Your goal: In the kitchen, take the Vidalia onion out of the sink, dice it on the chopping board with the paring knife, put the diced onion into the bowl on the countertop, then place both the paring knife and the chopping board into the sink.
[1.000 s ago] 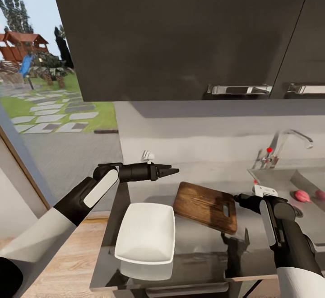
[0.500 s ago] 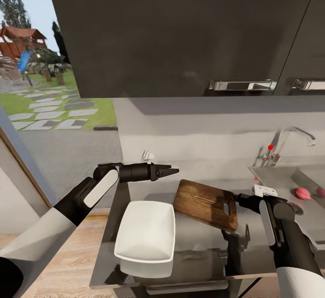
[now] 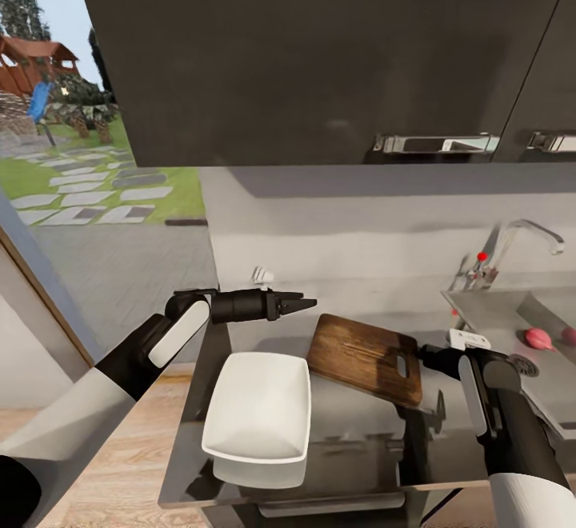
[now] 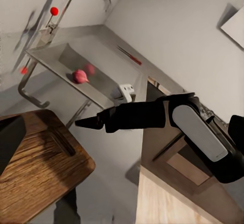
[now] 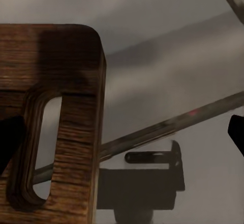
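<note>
The sink (image 3: 496,310) lies at the right, and a pinkish-red Vidalia onion (image 3: 538,338) rests in its basin beside a second similar round thing (image 3: 569,334). The dark wooden chopping board (image 3: 366,356) is on the countertop (image 3: 448,448), with the white bowl (image 3: 260,408) to its left. My right gripper (image 3: 422,350) hovers open at the board's slot-handle end (image 5: 43,137); both fingers show at the picture's opposite edges. My left gripper (image 3: 308,302) hangs open above the counter, behind the bowl. The red-handled paring knife (image 4: 131,57) lies on the counter beyond the sink.
Dark wall cabinets (image 3: 320,56) hang low over the counter. The chrome tap (image 3: 512,244) with a red dot stands behind the sink. The counter ends at the left by a large window (image 3: 88,192). Wood floor (image 3: 136,464) lies below.
The whole view has shifted slightly, so the camera moved. Both arms keep their poses, and the board, bowl and onion stay put.
</note>
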Tool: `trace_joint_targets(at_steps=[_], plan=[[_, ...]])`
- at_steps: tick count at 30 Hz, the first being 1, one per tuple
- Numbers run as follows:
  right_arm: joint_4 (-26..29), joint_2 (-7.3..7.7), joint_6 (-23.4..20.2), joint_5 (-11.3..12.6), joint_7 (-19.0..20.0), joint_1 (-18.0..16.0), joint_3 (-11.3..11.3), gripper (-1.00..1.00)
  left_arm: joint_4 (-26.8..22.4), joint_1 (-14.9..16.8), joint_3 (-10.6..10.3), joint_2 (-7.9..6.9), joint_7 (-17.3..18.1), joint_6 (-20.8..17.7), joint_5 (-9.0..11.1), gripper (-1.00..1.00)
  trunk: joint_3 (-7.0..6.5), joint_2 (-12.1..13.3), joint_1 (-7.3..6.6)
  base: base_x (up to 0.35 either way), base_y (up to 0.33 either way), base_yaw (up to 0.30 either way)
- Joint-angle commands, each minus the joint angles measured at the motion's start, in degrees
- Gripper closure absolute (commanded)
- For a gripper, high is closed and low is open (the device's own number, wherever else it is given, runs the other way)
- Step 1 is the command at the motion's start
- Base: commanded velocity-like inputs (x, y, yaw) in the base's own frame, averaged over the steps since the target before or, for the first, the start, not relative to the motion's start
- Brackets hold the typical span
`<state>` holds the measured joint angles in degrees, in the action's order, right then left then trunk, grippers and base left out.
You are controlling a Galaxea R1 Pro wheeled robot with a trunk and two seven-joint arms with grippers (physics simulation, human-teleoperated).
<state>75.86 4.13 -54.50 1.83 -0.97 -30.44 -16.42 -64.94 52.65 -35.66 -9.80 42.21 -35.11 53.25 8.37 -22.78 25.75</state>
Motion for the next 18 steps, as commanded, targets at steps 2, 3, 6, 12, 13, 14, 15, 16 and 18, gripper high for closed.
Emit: trace_joint_targets(at_steps=[2, 3, 6, 12, 13, 14, 15, 16, 18], plan=[[-0.02, 0.0, -0.25, 0.19, -0.09, -0.07, -0.02, -1.0, 0.04, 0.08, -0.11, -0.04, -0.11, -0.4, 0.54, -1.0, 0.3, -0.13, 0.03, 0.0, 0.0, 0.0], [-0.07, 0.04, -0.25, 0.19, -0.09, -0.07, -0.05, -1.0, 0.06, 0.08, -0.11, -0.04, -0.07, -0.4, 0.54, -1.0, 0.39, -0.13, 0.03, 0.0, 0.0, 0.0], [-0.1, 0.03, -0.25, 0.19, -0.14, -0.06, -0.03, -1.0, 0.17, 0.08, -0.11, -0.06, -0.01, -0.38, 0.54, -1.0, 0.66, -0.13, 0.03, 0.0, 0.0, 0.0], [-0.1, 0.01, -0.07, 0.19, -0.17, -0.07, -0.02, -1.0, 0.32, 0.08, -0.11, -0.11, 0.06, -0.4, 0.54, -1.0, 1.18, -0.13, 0.03, 0.0, 0.0, 0.0], [-0.1, 0.01, 0.12, 0.19, -0.17, -0.07, -0.02, -1.0, 0.33, 0.08, -0.11, -0.08, 0.06, -0.4, 0.54, -1.0, 1.27, -0.13, 0.03, 0.0, 0.0, 0.0], [-0.12, -0.01, 0.2, 0.19, -0.17, -0.06, -0.02, -1.0, 0.33, 0.08, -0.11, -0.08, 0.06, -0.4, 0.54, -1.0, 1.36, -0.13, 0.03, 0.0, 0.0, 0.0], [-0.13, -0.04, 0.33, 0.19, -0.17, -0.06, -0.02, -1.0, 0.34, 0.08, -0.11, -0.06, 0.07, -0.4, 0.54, -1.0, 1.45, -0.13, 0.03, 0.0, 0.0, 0.0], [-0.15, -0.05, 0.4, 0.19, -0.17, -0.06, -0.02, -1.0, 0.34, 0.08, -0.11, -0.07, 0.07, -0.4, 0.54, -1.0, 1.53, -0.13, 0.03, 0.0, 0.0, 0.0], [-0.18, -0.07, 0.49, 0.19, -0.17, -0.06, -0.02, -1.0, 0.34, 0.08, -0.11, -0.1, 0.07, -0.4, 0.54, -1.0, 1.71, -0.13, 0.03, 0.0, 0.0, 0.0]])
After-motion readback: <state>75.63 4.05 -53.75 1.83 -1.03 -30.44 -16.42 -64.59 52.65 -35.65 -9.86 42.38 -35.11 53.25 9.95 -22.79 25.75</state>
